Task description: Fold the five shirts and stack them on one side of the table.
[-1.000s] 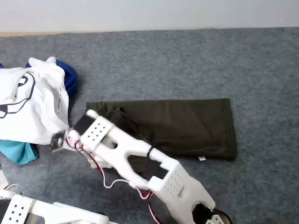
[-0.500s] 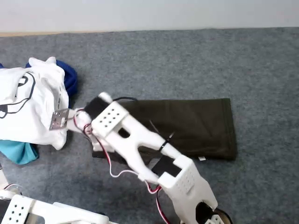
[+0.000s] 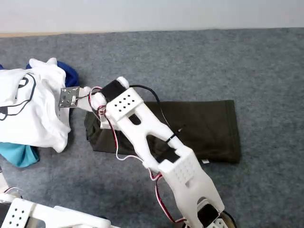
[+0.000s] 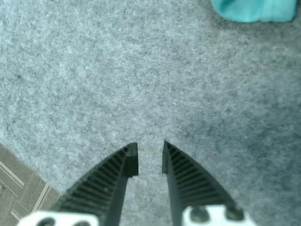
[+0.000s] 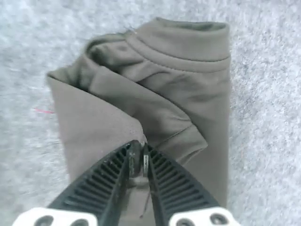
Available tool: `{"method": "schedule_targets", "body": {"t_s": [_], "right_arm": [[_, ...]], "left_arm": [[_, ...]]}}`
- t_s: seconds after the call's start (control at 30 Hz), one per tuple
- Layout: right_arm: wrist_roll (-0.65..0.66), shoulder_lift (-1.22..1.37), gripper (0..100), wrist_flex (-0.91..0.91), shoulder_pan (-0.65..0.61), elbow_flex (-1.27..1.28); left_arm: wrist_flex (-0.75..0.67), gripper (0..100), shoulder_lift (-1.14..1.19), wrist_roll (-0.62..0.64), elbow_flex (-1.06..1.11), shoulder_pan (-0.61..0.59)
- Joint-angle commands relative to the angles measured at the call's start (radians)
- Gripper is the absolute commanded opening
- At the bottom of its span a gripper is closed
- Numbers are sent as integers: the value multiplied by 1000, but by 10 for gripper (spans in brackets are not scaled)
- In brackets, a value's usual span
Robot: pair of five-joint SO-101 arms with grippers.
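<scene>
We see the dark olive fabric shirt (image 3: 204,128) lying near the middle of the grey carpet-like counter (image 3: 190,61), folded into a long band. In the high view its long axis runs side to side. One end is flat and square with a stitched hem. The other end, towards the heap of clothes, is bunched and rumpled.

The right tool (image 5: 138,157) is at that rumpled end, clamped tight on a raised fold of the olive cloth. In its wrist view a stitched band lies across the shirt's end edge beyond the tips. The white right arm (image 3: 147,137) lies slantwise over the shirt and hides much of its near half in the high view.

Just beside the bunched end is the heap. A white fabric shirt with a black line drawing (image 3: 28,109) lies on top, a royal blue garment (image 3: 71,78) shows behind it and a teal garment (image 3: 19,154) shows under its near edge.

The left tool (image 4: 150,157) hangs over bare counter with its jaws a little apart and nothing between them, near the counter's edge, and the teal cloth is well beyond its tips.

A small white tag (image 3: 205,161) sticks out from the olive shirt's near long edge. Its print is too small for us to read.
</scene>
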Motion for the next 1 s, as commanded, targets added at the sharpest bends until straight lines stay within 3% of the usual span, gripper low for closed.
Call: {"method": "schedule_targets", "body": {"t_s": [0.0, 0.17, 0.33, 0.47, 0.67, 0.87, 0.97], "right_arm": [[15, 42, 11, -10, 33, -135], [17, 136, 28, -2, 79, -238], [11, 160, 175, 33, 114, -308], [11, 150, 197, 28, 147, -334], [11, 131, 185, 213, 134, -453], [-28, 48, 13, 225, 122, -374], [-66, -31, 10, 225, 117, -252]], "left_arm": [[-20, 98, -12, -5, -7, 2], [-20, 98, -12, -5, -7, -2], [-20, 98, -12, -5, -7, 3], [-20, 98, -12, -5, -7, 3], [-20, 98, -12, -5, -7, 5], [-20, 98, -12, -5, -5, 5], [-20, 98, -12, -5, -8, 5]]}}
